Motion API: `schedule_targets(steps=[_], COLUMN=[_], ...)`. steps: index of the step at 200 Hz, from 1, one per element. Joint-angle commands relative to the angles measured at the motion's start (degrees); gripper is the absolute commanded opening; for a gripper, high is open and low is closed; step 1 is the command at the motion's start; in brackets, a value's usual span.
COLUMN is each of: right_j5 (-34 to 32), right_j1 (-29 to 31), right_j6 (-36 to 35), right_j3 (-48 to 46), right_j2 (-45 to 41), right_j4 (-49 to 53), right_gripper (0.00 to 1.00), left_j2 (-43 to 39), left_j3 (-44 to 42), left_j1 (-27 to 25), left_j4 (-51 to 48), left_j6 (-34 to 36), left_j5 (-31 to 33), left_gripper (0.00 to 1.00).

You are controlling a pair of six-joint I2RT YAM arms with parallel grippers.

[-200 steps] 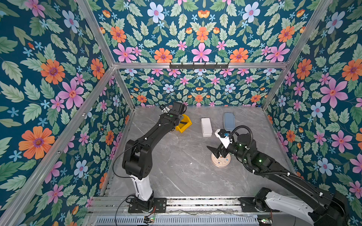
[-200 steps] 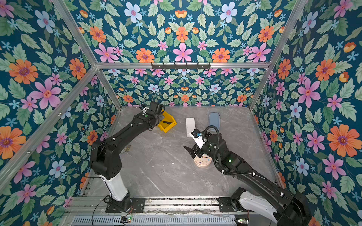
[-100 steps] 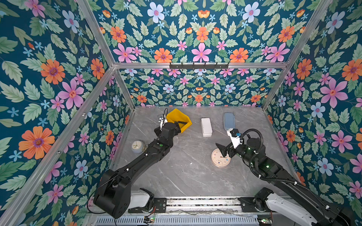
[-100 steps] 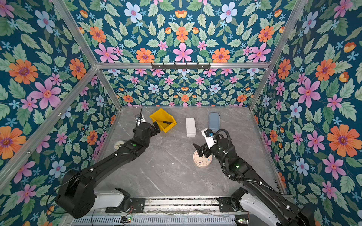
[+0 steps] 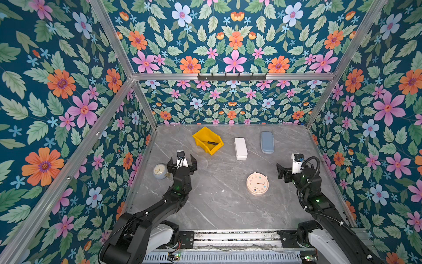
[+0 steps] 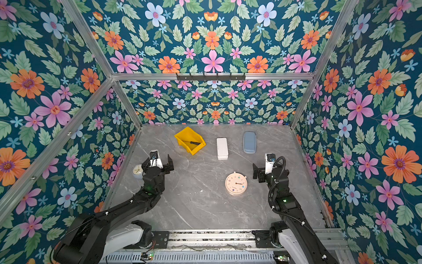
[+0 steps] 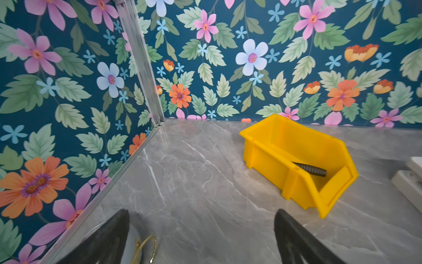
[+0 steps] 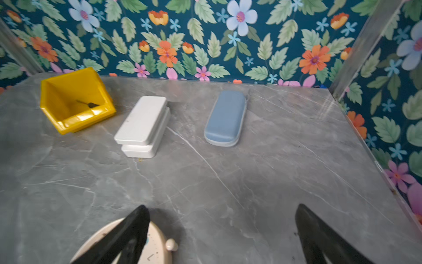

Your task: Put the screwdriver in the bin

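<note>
Grey marble-patterned tabletop [image 5: 217, 205] — bearing five loose items. White rectangular box [image 5: 240, 146], lid offset on its base, toward the back. Grey-blue oblong case [image 5: 267, 142], lying flat, near the box and apart from it. Round peach clock [image 5: 257, 183], face up, nearer the front. Small pale alarm clock [image 5: 159, 171], by the left wall. Floral wallpaper [image 5: 235, 45] on three sides — black hook rail [image 5: 231, 77] across the back.

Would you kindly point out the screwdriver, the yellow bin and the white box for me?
screwdriver [image 7: 311, 170]: left wrist view, on its black handle.
yellow bin [image 5: 202, 135]: in a top view, on its bare inner wall.
white box [image 8: 141, 118]: right wrist view, on its lid.
</note>
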State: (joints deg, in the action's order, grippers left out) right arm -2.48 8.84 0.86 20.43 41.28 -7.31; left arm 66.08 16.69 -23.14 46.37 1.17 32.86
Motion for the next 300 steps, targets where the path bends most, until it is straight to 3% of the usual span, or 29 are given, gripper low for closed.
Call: schedule_targets(steps=[1, 51, 87, 119, 136, 151, 178, 194, 300], right_j5=[0.0, 0.2, 3.7, 5.3, 7.1, 8.3, 11.0, 10.8, 9.5], right_j1=[-1.8, -5.4, -10.8, -12.8, -12.8, -12.9, -12.9, -12.9, -12.9], right_j6=[-1.0, -0.4, 1.8, 3.0, 2.8, 2.5, 1.8, 1.5, 2.1], right_j3=[-2.3, -6.6, -7.9, -7.5, -7.8, -7.3, -5.5, -2.6, -2.2], right_j2=[2.2, 12.5, 20.6, 27.2, 31.5, 35.5, 41.7, 40.6, 41.1], right_j4=[-8.1, -24.6, -34.3, -39.7, -44.0, -46.9, -49.9, -42.0, -42.2], right_gripper=[0.99, 0.99, 0.99, 0.99, 0.99, 0.99, 0.99, 0.99, 0.99], left_j2=[1.9, 12.2, 22.8, 25.0, 28.5, 25.9, 26.1, 26.7, 26.7], left_j3=[-1.9, -9.3, -9.4, -7.8, -6.9, -4.2, -0.3, -0.6, -0.5], left_j1=[1.6, 7.7, 11.8, 16.3, 18.0, 18.6, 20.8, 21.1, 21.1], left_j4=[8.3, 29.8, 41.7, 38.2, 41.4, 31.0, 24.3, 26.4, 26.2], left_j6=[4.0, 6.1, 5.8, 1.0, 1.0, -0.3, -1.9, -1.7, -1.4], left_j5=[0.0, -6.4, -10.9, -15.8, -18.4, -20.2, -23.0, -23.3, -22.9], left_gripper=[1.0, 1.0, 1.0, 1.0, 0.99, 1.0, 1.0, 1.0, 1.0])
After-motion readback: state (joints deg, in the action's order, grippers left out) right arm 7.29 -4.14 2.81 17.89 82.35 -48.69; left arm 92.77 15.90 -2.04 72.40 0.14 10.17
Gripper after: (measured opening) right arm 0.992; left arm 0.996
